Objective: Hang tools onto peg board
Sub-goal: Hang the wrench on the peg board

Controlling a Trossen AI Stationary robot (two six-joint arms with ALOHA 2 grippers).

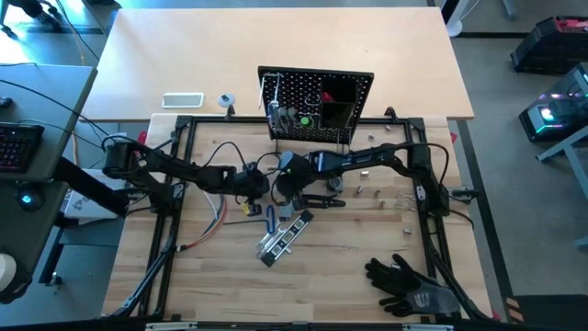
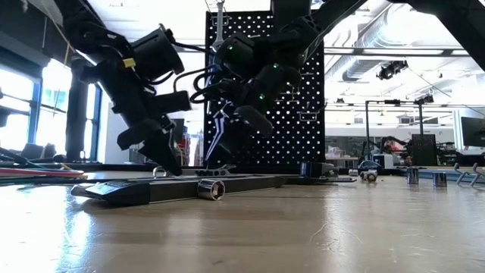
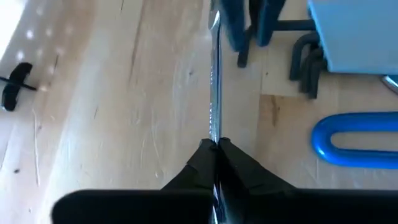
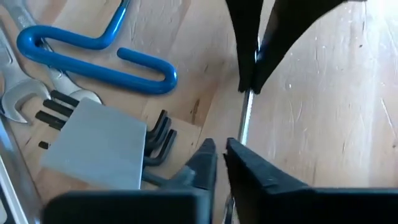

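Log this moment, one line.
left tool: shut on silver rod | right tool: slightly open at same rod | rod not yet hung

A pair of black work gloves [image 1: 409, 287] lies near the front right corner of the light wooden table [image 1: 349, 267]. A bundle of red and orange wires [image 1: 209, 225] trails across the table's left part. Behind it stands a second, pale table [image 1: 184, 46]; along its front edge lie a white rectangular tray [image 1: 182, 100] and, just beside it, a small roll of tape [image 1: 226, 99]. A dark keyboard [image 1: 16, 147] sits on a side desk at the left.
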